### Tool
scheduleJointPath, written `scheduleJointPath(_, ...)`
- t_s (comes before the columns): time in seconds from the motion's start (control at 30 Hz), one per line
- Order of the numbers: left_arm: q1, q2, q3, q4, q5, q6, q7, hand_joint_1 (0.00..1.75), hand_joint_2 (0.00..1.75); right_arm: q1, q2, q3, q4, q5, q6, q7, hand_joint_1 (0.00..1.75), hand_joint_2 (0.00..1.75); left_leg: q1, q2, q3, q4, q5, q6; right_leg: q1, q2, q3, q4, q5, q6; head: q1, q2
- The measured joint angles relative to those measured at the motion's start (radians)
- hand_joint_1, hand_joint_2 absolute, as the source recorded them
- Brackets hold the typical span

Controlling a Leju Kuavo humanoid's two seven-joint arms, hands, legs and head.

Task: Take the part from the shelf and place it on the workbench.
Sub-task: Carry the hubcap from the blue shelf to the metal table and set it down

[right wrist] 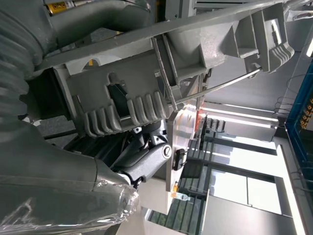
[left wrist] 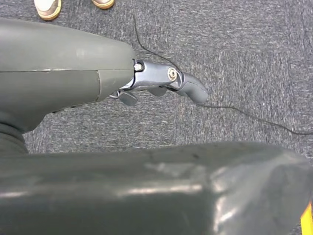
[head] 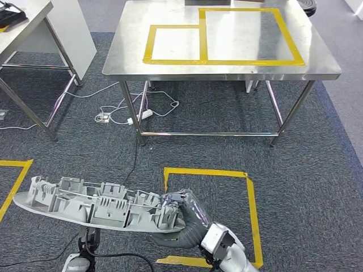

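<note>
The right hand (head: 182,207) holds the long grey ribbed plastic part (head: 94,205) at one end, fingers (right wrist: 147,159) clamped on it. The part extends roughly level across the robot's front toward its left, above the grey carpet (head: 205,153). The steel table (head: 128,54), marked with yellow tape rectangles (head: 203,61), stands ahead, well apart from the part. The left hand (left wrist: 162,81) hangs over the carpet, its fingers holding nothing; whether they are apart or curled cannot be told.
</note>
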Motion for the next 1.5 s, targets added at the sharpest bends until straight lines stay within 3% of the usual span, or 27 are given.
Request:
scheduleJointPath(1.07, 0.016, 0.002, -0.007, 0.000, 0.021, 0.004, 0.000, 0.00, 0.00, 0.004, 0.000, 0.012, 0.002, 0.001, 0.000, 0.000, 1.75, 1.75, 0.000, 0.000, -0.004, 0.003, 0.001, 0.002, 0.000, 0.000, -0.003, 0.001, 0.002, 0.000, 0.000, 0.000)
scheduleJointPath(1.13, 0.016, 0.003, -0.007, 0.000, 0.021, 0.004, 0.000, 0.00, 0.00, 0.004, 0.000, 0.012, 0.002, 0.001, 0.000, 0.000, 1.75, 1.75, -0.002, 0.000, -0.005, 0.005, -0.003, 0.009, -0.004, 0.000, -0.001, -0.004, 0.004, 0.006, 0.000, 0.000)
scheduleJointPath(1.23, 0.017, 0.002, -0.008, 0.000, 0.023, 0.006, 0.000, 0.00, 0.00, 0.003, 0.000, 0.012, 0.002, 0.000, 0.000, 0.000, 1.75, 1.75, 0.001, 0.002, 0.006, -0.013, 0.001, 0.032, -0.004, 0.000, -0.006, 0.007, -0.007, 0.019, 0.000, 0.000)
scheduleJointPath(1.27, 0.016, 0.002, -0.010, 0.000, 0.024, 0.007, 0.000, 0.00, 0.00, 0.002, 0.000, 0.012, 0.002, 0.000, 0.000, 0.000, 1.75, 1.75, 0.005, 0.003, 0.012, -0.020, 0.004, 0.035, -0.004, -0.001, -0.022, 0.042, -0.028, 0.022, 0.002, 0.000)
scheduleJointPath(1.37, 0.016, 0.002, -0.019, 0.000, 0.027, 0.009, 0.000, 0.00, 0.00, 0.006, -0.001, 0.013, 0.003, 0.000, 0.000, 0.000, 1.75, 1.75, 0.011, 0.004, 0.016, -0.019, 0.003, 0.034, -0.013, -0.001, -0.120, 0.246, -0.127, 0.036, 0.007, 0.000)
scheduleJointPath(1.4, 0.017, 0.002, -0.022, 0.000, 0.027, 0.010, 0.000, 0.00, 0.00, 0.008, -0.001, 0.013, 0.004, 0.000, 0.000, 0.000, 1.75, 1.75, 0.013, 0.003, 0.016, -0.016, 0.000, 0.030, -0.016, -0.001, -0.143, 0.291, -0.138, 0.042, 0.007, 0.000)
scheduleJointPath(1.43, 0.017, 0.001, -0.024, 0.000, 0.028, 0.011, 0.000, 0.00, 0.00, 0.009, -0.002, 0.013, 0.005, 0.000, 0.000, 0.000, 1.75, 1.75, 0.017, 0.003, 0.016, -0.011, -0.003, 0.025, -0.020, -0.001, -0.147, 0.295, -0.129, 0.048, 0.007, 0.000)
scheduleJointPath(1.5, 0.018, 0.000, -0.025, 0.000, 0.027, 0.015, 0.000, 0.00, 0.00, 0.014, -0.004, 0.013, 0.005, -0.001, -0.003, -0.001, 1.75, 1.75, 0.030, 0.001, 0.015, 0.009, -0.017, 0.008, -0.031, -0.003, -0.097, 0.198, -0.068, 0.063, 0.007, 0.000)
